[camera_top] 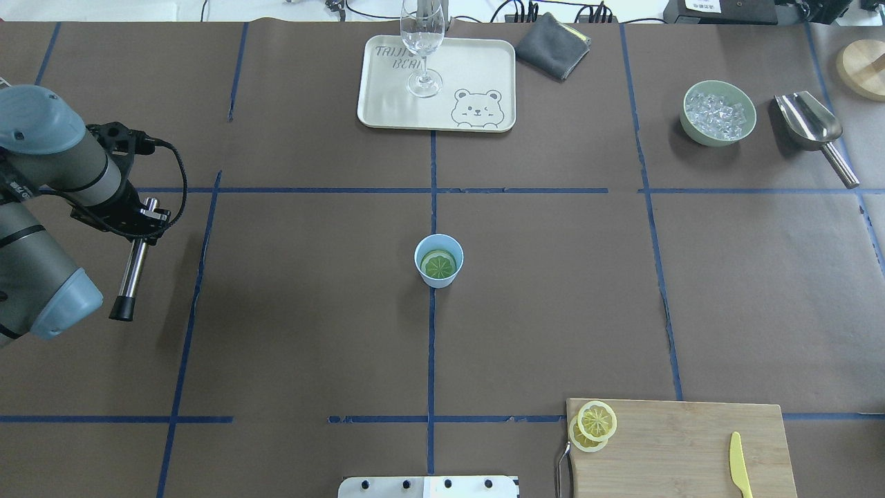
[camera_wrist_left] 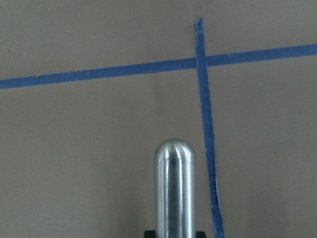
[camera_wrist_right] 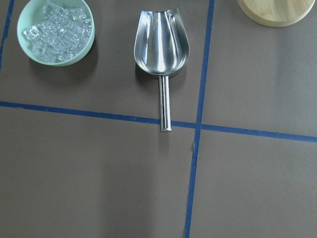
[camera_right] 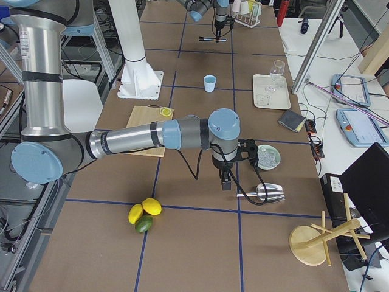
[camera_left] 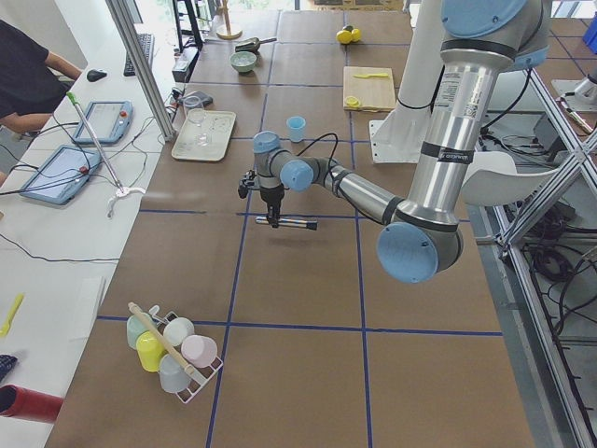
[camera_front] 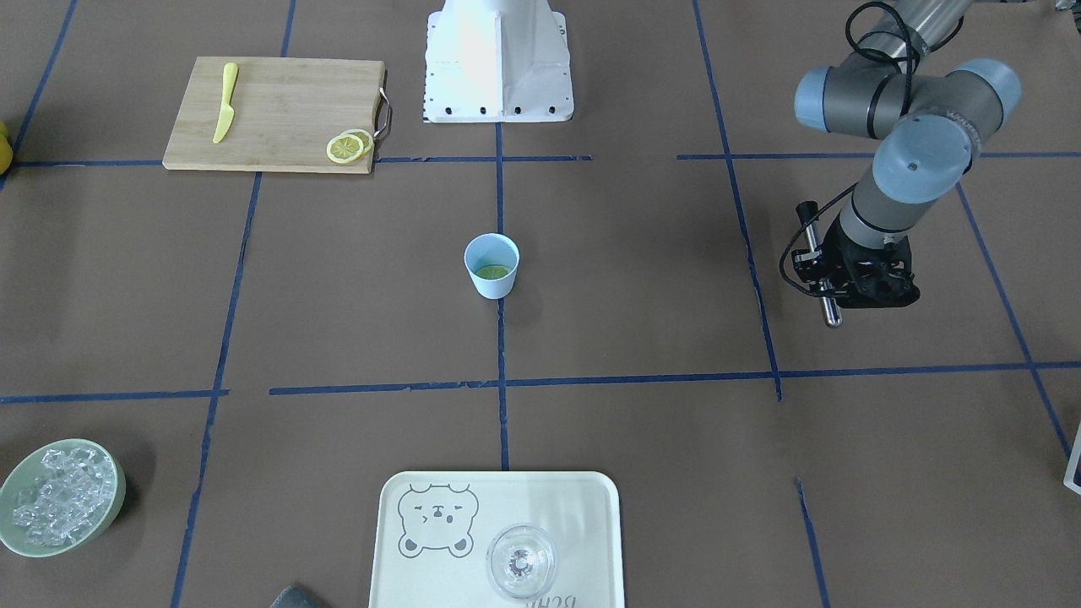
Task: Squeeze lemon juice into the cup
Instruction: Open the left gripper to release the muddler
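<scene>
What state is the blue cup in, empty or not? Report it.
Not empty: the upright cup holds a lime slice lying flat inside.

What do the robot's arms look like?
The left arm and right arm are round silver-grey tubes with pale blue caps on the joints. The left pincer and right pincer are black. Thin black cables loop along the wrists.
</scene>
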